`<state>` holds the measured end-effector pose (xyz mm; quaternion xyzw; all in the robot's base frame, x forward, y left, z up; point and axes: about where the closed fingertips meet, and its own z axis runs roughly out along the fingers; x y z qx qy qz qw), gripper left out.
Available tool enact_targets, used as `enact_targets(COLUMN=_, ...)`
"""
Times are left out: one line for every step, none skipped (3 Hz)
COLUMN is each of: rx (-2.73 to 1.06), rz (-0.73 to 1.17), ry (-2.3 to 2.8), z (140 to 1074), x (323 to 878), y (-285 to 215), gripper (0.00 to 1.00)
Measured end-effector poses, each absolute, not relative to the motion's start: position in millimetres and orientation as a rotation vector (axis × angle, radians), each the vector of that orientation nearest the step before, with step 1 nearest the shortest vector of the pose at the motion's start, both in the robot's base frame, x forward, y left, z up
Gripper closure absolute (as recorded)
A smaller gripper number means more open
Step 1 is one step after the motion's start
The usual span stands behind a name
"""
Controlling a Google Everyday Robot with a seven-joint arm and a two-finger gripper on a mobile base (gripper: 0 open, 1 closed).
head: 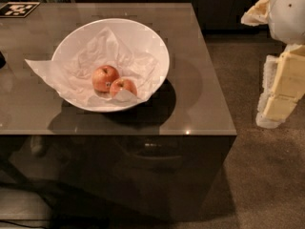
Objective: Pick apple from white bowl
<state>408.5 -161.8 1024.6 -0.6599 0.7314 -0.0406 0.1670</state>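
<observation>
sitting low in the white bowl [151, 41], toward its near side, the apple [124, 86] is the smaller, red-orange one with a yellowish blush. it rests on the crumpled white paper [97, 54] that lines the bowl, and a fold of that paper covers its lower edge. touching it on the left is a second apple [104, 77], slightly larger and redder, with a small dark-and-white sticker on the side that faces its neighbour. the paper spills over the bowl's left rim and sticks out above the surface [190, 87], a glossy grey-brown top that shows the bowl's dark shadow to the right. the bowl stands left of the middle of the surface. a black-and-white marker tag [18, 8] lies at the far left corner. the pincer [281, 87] is at the right edge of the view, a cream-coloured blocky piece hanging below the robot's white arm [288, 6], over the brown carpet [267, 185] and well apart from the surface and the bowl. i cannot tell whether the pincer is open or closed, nor whether it has hold of anything; both apples lie in the bowl.
</observation>
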Motion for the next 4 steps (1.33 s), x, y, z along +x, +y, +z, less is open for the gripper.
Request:
enact_targets(rx=-1.878, rz=-0.115, ry=2.082, z=1025, x=408, y=-162, gripper=0.0)
enact_targets(rx=-1.87, rz=-0.096, ry=2.059, z=1035, x=410, y=-160, gripper=0.0)
enact_targets(rx=-1.88, rz=-0.045, ry=1.963, z=1073, x=426, y=-127, gripper=0.0)
enact_targets(rx=-1.899, rz=0.018, ry=1.878, z=1091, x=450, y=-81, gripper=0.0)
